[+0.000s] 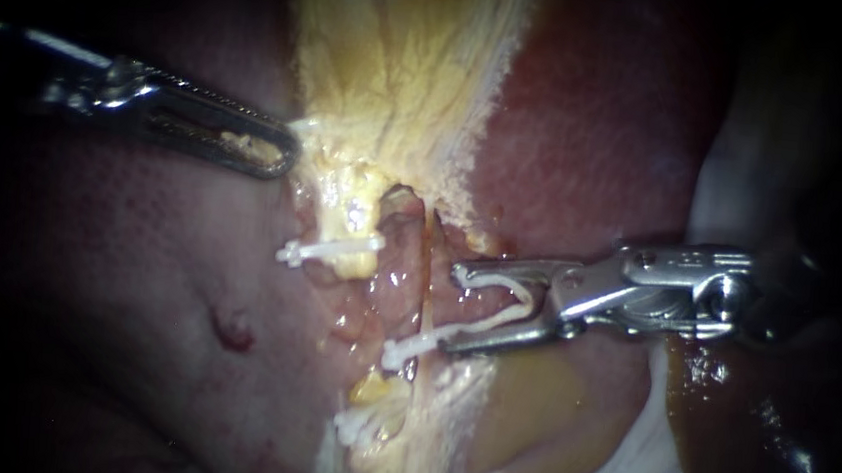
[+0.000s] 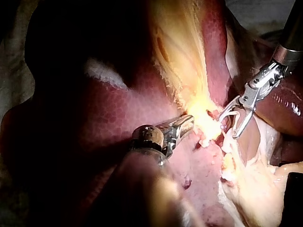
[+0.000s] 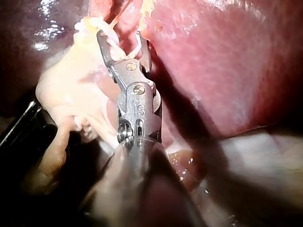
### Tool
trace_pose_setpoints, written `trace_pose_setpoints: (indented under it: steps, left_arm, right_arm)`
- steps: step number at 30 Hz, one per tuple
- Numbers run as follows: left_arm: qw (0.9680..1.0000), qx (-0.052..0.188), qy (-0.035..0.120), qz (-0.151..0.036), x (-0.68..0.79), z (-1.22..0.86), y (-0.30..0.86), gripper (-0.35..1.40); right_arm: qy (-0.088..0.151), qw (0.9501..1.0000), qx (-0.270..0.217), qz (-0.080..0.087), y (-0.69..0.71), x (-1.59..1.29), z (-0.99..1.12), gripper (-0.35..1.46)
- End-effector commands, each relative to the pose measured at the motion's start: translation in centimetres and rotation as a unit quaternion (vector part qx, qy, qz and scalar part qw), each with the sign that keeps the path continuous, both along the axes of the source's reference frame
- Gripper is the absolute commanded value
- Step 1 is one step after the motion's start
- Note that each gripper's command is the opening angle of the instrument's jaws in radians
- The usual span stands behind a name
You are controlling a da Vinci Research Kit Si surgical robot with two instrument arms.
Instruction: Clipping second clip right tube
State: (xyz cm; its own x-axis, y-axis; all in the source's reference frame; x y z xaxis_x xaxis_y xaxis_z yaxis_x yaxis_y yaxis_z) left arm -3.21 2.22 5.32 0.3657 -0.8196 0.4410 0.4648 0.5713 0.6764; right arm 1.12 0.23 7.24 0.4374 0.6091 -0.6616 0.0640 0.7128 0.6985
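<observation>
In the endoscope view a pinkish tube (image 1: 401,265) runs down from the yellow tissue (image 1: 395,54). My right instrument (image 1: 448,309) comes in from the right. Its jaws stand wide apart and hold an open white clip (image 1: 495,315). The clip's lower leg reaches across the tube's lower part, and the jaw tips stop just right of the tube. A closed white clip (image 1: 332,251) sits on the yellowish tube beside it. My left instrument (image 1: 282,150) is shut on the yellow tissue's edge, also seen in the left wrist view (image 2: 187,125). The right wrist view shows my right instrument (image 3: 120,38) at the tubes.
Dark red liver (image 1: 137,274) lies to the left, with a small red spot (image 1: 233,330), and more liver (image 1: 588,149) lies to the upper right. A white clip-like piece (image 1: 358,424) sits lower on the yellow strand. Pale membrane (image 1: 645,455) lies under my right instrument.
</observation>
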Motion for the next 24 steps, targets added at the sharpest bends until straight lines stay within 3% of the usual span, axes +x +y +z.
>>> trace_pose_setpoints:
  steps: [1,24]
  left_arm:
    - [1.0000,0.000,0.000,0.000,0.00,0.00,0.00,-0.35]
    - [1.0000,0.000,0.000,0.000,-0.02,0.01,-0.01,-0.35]
  right_arm:
    - [0.002,1.0000,0.002,-0.001,0.00,0.02,0.00,0.50]
    - [0.066,0.9958,0.061,-0.020,-0.08,0.37,0.03,0.49]
